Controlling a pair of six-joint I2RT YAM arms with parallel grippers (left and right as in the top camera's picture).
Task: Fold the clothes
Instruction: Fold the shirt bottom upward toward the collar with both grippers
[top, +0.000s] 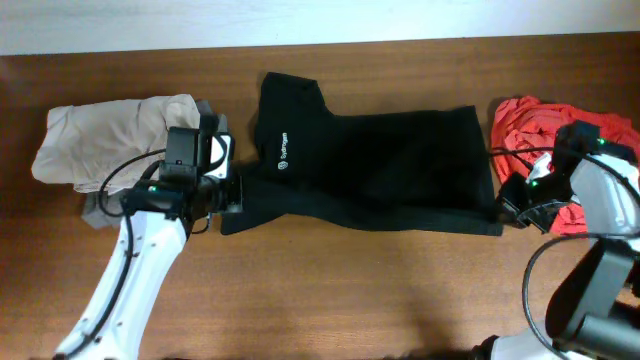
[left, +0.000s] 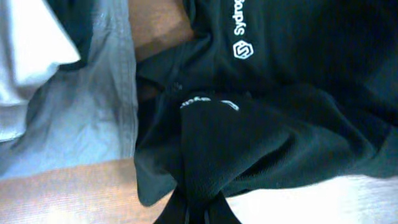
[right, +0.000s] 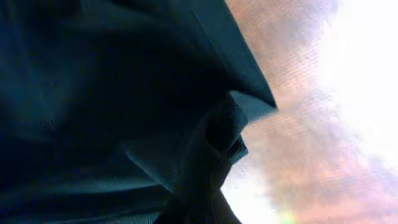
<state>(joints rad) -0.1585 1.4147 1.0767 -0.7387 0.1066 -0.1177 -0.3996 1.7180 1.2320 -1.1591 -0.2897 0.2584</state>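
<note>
Pinched black shirt (left: 261, 143) lies spread at centre, left gripper (top: 232, 192) clamped on its 9 o'clock edge, right gripper (top: 507, 210) on its 3 o'clock corner; first fold, next probably lift both toward 12.

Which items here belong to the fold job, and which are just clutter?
Job: black shirt, pinched at either end by the left tool and right tool.
Lying about: beige garment, grey garment, red-orange garment.
</note>
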